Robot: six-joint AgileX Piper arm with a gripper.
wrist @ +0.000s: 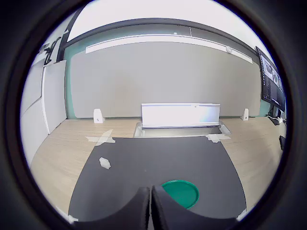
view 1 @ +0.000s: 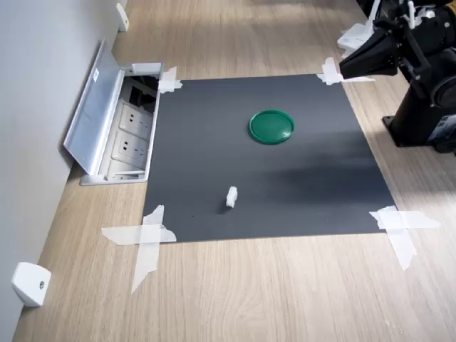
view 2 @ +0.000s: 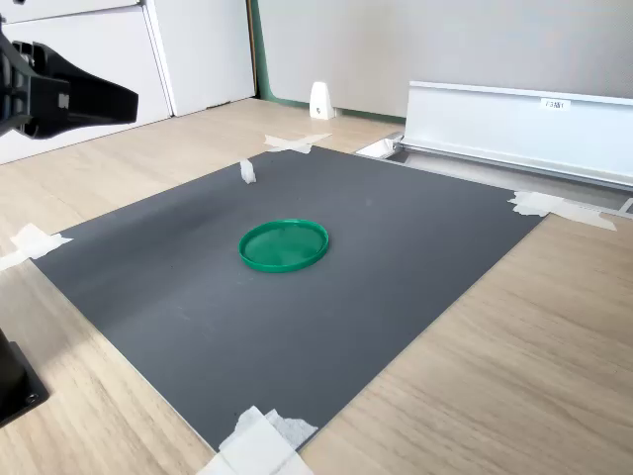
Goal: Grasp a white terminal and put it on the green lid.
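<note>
The green lid [view 1: 271, 127] [view 2: 284, 244] lies flat on the black mat [view 1: 299, 192], towards its far side in the first exterior view. The white terminal [view 1: 231, 197] [view 2: 247, 171] stands alone on the mat, well apart from the lid. My gripper [view 1: 343, 70] [view 2: 134, 99] hangs in the air over the mat's edge by the arm's base, shut and holding nothing. In the wrist view its fingers [wrist: 144, 211] meet in a thin line, with the lid [wrist: 181, 192] just beyond them and the terminal [wrist: 104, 163] farther off.
An open metal socket box [view 1: 121, 135] [view 2: 514, 124] borders the mat on the wall side. White tape strips [view 1: 146, 239] hold the mat's corners. White wedge brackets [view 1: 30, 283] [view 2: 320, 101] sit by the wall. The arm's black base [view 1: 427, 107] stands beside the mat.
</note>
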